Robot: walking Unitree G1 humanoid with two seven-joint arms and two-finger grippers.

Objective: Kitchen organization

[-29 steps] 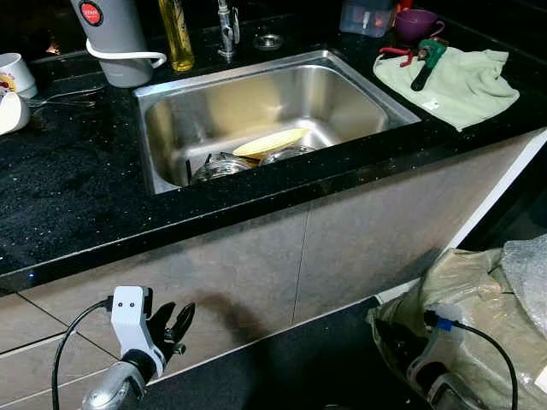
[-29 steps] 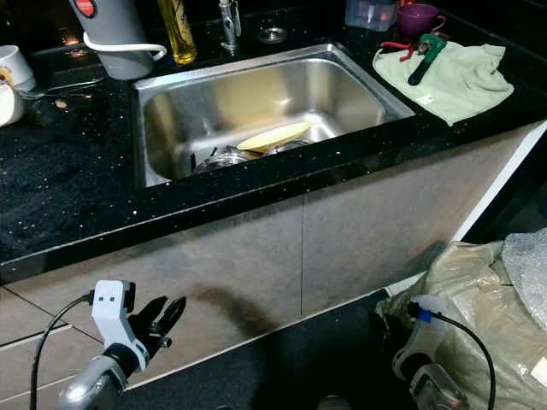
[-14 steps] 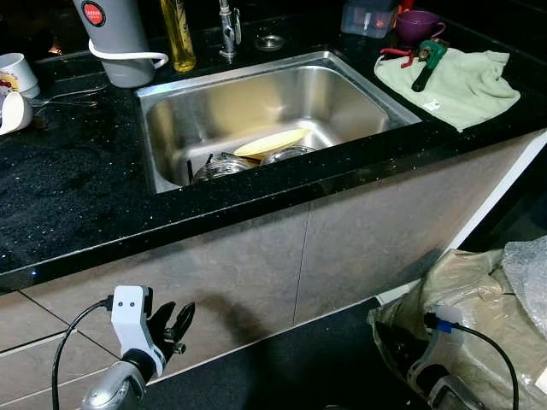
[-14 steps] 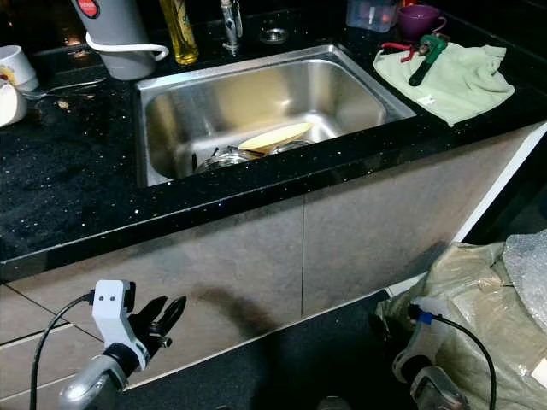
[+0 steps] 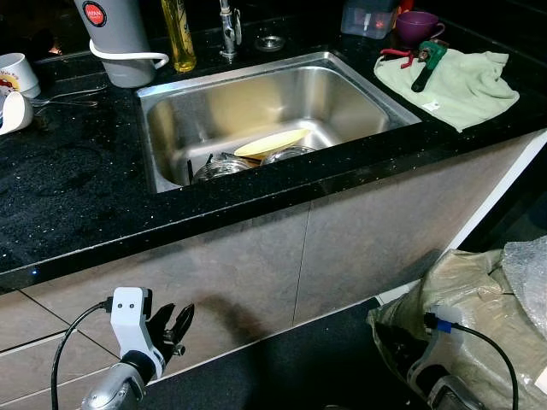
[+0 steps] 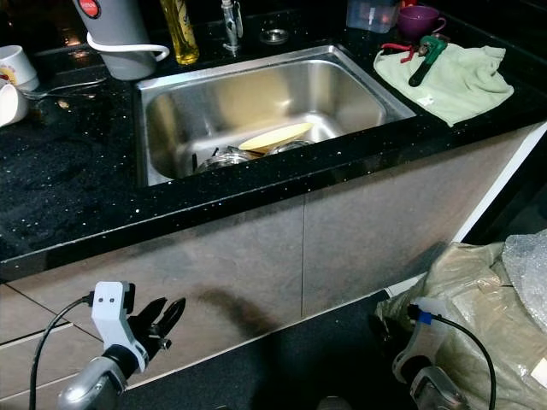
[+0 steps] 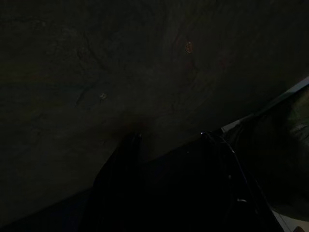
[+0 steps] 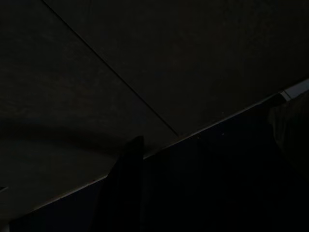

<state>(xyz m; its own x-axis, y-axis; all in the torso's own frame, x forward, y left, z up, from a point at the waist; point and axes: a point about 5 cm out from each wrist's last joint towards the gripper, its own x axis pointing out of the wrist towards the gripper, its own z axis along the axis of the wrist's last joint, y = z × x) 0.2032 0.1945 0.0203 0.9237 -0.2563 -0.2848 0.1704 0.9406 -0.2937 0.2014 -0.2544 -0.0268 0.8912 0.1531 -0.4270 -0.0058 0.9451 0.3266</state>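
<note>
So the whole thing hinges on height here. Both arms hang low in front of the cabinet, and everything worth tidying sits up and farther away on the black countertop (image 5: 77, 196) or down in the sink (image 5: 359, 85).

The left gripper (image 5: 175, 323) is near left, fingers spread a bit with nothing between them. The right gripper (image 5: 427, 376) is near right by a crumpled plastic bag (image 5: 487, 299) — can't tell how its fingers stand.

The sink is straight ahead, roughly between the two arms, with a yellow dish (image 5: 269, 142) lying long-ways left to right across some metal bowls (image 5: 224, 166).

Far right there's a green cloth (image 5: 457, 81) with a green-handled tool (image 5: 427, 61) on it, clearly the right arm's side. The mugs (image 5: 15, 85) and grey kettle (image 5: 115, 38) at far left suit the left arm.

The counter looks wet and glossy — my guess is slippery.
</note>
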